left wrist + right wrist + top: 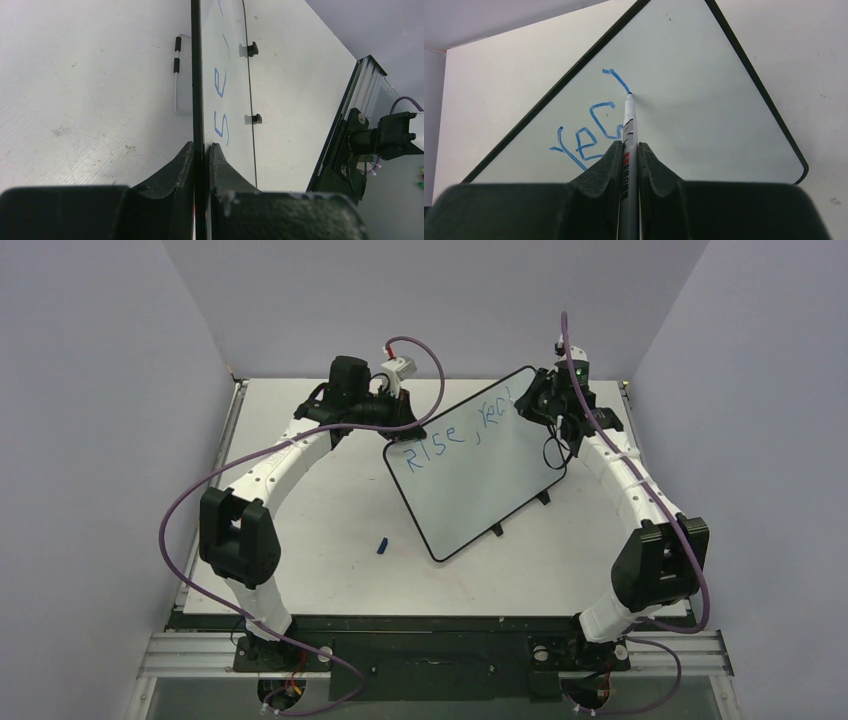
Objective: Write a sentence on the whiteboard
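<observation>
While the left jaws pinch the whiteboard (480, 490) by its edge, tilted on the table (300, 490), the right jaws clamp a marker (628, 117), its tip touching the board. The sentence (437, 447) looks mid-word, so the next move calls for a light, steady stroke.

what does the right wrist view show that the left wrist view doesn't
Only right wrist: the right pincer shut on a marker, its tip at the end of a blue stroke on the board, beside letters like "tec".
Only left wrist: the left pincer clamped on the board's edge, with the board seen edge-on, two black feet along its opposite edge, and letters like "se".
Both: the board, blue writing and the white table.
</observation>
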Robot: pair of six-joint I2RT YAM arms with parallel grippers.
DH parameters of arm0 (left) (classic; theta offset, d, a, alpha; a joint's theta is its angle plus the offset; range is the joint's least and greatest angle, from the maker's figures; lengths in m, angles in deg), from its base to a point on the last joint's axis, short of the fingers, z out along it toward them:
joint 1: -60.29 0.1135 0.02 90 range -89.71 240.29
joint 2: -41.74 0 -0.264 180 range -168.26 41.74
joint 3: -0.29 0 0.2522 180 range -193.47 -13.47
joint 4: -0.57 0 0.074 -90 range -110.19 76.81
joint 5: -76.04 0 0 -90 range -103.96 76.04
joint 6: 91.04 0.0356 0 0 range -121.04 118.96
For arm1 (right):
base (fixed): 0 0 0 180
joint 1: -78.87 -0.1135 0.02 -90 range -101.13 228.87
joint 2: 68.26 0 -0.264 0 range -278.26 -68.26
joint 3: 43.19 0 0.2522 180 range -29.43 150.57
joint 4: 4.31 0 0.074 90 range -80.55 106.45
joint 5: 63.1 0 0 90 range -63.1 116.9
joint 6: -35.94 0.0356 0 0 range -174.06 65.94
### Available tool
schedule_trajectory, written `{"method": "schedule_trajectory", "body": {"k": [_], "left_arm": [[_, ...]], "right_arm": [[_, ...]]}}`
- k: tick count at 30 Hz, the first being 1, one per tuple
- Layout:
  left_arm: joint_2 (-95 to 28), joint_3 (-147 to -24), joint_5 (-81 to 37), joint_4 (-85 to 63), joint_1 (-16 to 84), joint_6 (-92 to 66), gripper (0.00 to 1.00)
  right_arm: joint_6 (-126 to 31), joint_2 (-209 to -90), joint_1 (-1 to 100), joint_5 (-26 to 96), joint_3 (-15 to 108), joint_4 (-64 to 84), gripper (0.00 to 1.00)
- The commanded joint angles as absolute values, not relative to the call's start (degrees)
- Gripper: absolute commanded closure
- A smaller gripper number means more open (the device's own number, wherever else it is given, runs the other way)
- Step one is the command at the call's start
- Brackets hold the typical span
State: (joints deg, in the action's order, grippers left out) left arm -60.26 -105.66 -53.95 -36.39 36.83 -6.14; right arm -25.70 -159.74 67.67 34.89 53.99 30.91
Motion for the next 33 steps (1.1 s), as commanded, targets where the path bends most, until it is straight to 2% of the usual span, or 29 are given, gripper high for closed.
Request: {"method": "schedule_trajectory", "body": {"k": [1, 12, 33], "left_arm": [[-57.4, -106.7, -54.7, -33.0, 36.4, -1.3, 1.0], [-57.3, -106.7, -54.8, -33.0, 36.3, -1.4, 1.0], [-57.4, -106.7, -54.7, -33.1, 36.3, -1.3, 1.0]], "right_arm": [[-25.6, -156.6, 67.7, 36.0, 51.3, 29.3, 1.0], [-25.8, -155.3, 67.7, 36.2, 48.5, 29.0, 1.0], [-25.3, -159.7, 68.1, 34.8, 56.2, 29.7, 1.0]]}}
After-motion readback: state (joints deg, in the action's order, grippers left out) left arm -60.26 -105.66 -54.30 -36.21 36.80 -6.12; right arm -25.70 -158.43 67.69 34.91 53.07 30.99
